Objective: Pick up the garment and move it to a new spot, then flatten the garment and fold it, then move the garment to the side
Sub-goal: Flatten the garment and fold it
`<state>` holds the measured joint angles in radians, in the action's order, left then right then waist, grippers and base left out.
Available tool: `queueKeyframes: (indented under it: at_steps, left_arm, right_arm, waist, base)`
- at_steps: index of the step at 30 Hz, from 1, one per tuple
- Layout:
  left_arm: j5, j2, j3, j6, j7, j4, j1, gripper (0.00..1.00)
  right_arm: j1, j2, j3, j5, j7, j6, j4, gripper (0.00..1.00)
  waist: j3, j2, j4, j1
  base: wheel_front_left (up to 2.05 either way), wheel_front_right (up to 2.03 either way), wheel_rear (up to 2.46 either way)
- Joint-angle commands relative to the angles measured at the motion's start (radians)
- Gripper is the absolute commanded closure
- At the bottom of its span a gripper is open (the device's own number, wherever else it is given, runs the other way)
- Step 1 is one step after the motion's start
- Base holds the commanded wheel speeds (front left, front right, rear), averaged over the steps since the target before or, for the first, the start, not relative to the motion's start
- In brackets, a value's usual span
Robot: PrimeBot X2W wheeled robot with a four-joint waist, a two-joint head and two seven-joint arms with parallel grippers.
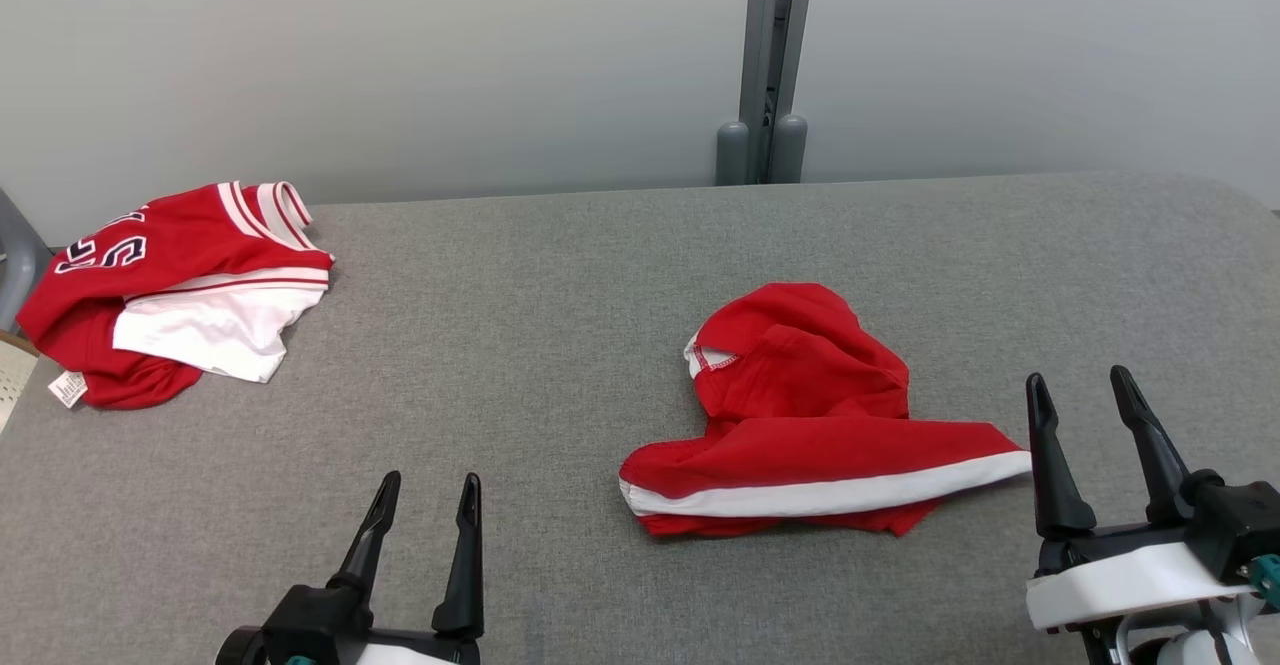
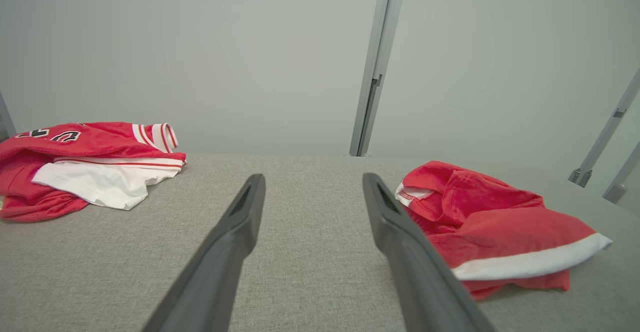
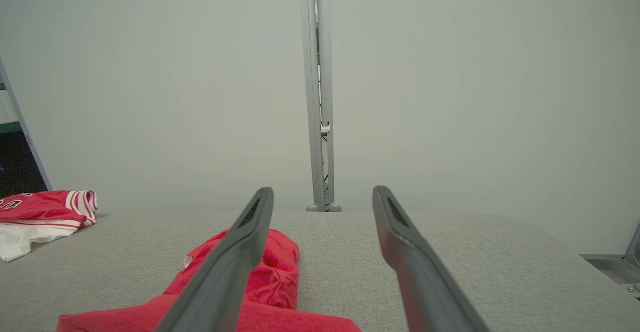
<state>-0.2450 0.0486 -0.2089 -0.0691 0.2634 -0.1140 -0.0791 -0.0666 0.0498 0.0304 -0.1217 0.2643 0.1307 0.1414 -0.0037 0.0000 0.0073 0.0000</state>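
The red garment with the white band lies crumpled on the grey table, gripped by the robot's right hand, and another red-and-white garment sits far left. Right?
Not gripped: the head view shows the right hand open and empty beside the red garment, which does lie crumpled on the grey table, with the other red-and-white garment far left.

The left gripper [image 1: 431, 479] had two long black fingers [image 1: 462, 565] that tapered to tips and rose from a black base [image 1: 310, 625] with a teal piece [image 1: 300, 658] at its lower edge. The right gripper [image 1: 1077, 375] bore the same tapered fingers above a glossy white wrist shell [image 1: 1130, 585] with a teal connector [image 1: 1266, 575] at its side. Up close the fingers looked dark grey, each with a slim slot near the tip.
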Motion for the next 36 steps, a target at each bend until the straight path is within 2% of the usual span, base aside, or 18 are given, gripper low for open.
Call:
queueKeyframes:
  at_steps: [1, 26, 30, 36]
  left_arm:
    - [0.000, 0.004, 0.006, -0.007, 0.002, 0.005, -0.013, 0.00]
    - [0.001, 0.004, 0.011, -0.009, 0.002, 0.011, -0.007, 0.00]
    - [0.006, 0.003, -0.021, 0.015, 0.002, -0.022, 0.002, 0.00]
    - [-0.028, 0.004, -0.110, 0.084, -0.034, -0.120, 0.064, 0.00]
  right_arm:
    - [0.013, 0.002, -0.002, -0.012, 0.000, 0.000, 0.003, 0.00]
    - [0.004, 0.003, -0.016, -0.034, 0.000, 0.000, 0.031, 0.00]
    - [0.000, 0.003, -0.018, -0.035, 0.000, 0.000, 0.030, 0.00]
    - [-0.016, 0.003, -0.023, -0.034, 0.000, 0.000, 0.027, 0.00]
  waist:
    - [-0.002, 0.0000, 0.000, 0.0000]
    - [0.005, 0.0000, 0.002, 0.0000]
    - [0.011, 0.0000, -0.004, 0.0000]
    - [0.039, 0.0000, -0.028, 0.0000]
  base:
    - [0.00, 0.00, 0.00]
    - [0.00, 0.00, 0.00]
    - [0.00, 0.00, 0.00]
    - [0.00, 0.00, 0.00]
